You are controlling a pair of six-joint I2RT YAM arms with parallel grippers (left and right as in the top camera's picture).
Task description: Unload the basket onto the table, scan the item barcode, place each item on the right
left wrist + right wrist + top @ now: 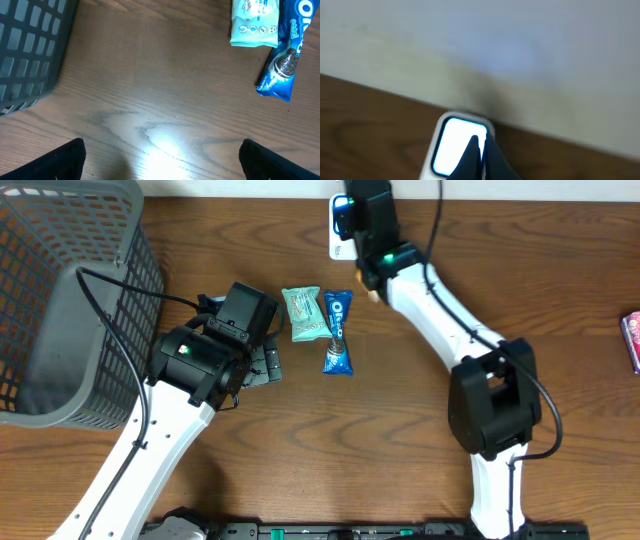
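Observation:
Two snack packets lie side by side mid-table: a mint-green packet (304, 314) (253, 22) and a blue Oreo packet (338, 332) (282, 55). No barcode shows on either. My left gripper (262, 362) (162, 157) hovers open over bare wood just left of them, its dark fingertips (67, 157) far apart with nothing between. At the table's far edge my right gripper (345, 218) (480, 142) is shut and empty, its tips pointing at the glowing window of the white scanner (336, 242) (451, 150).
A large grey mesh basket (60, 300) (25, 55) fills the left side, close to my left arm. A pink packet (632, 340) lies at the right edge. A pale wall runs behind the scanner.

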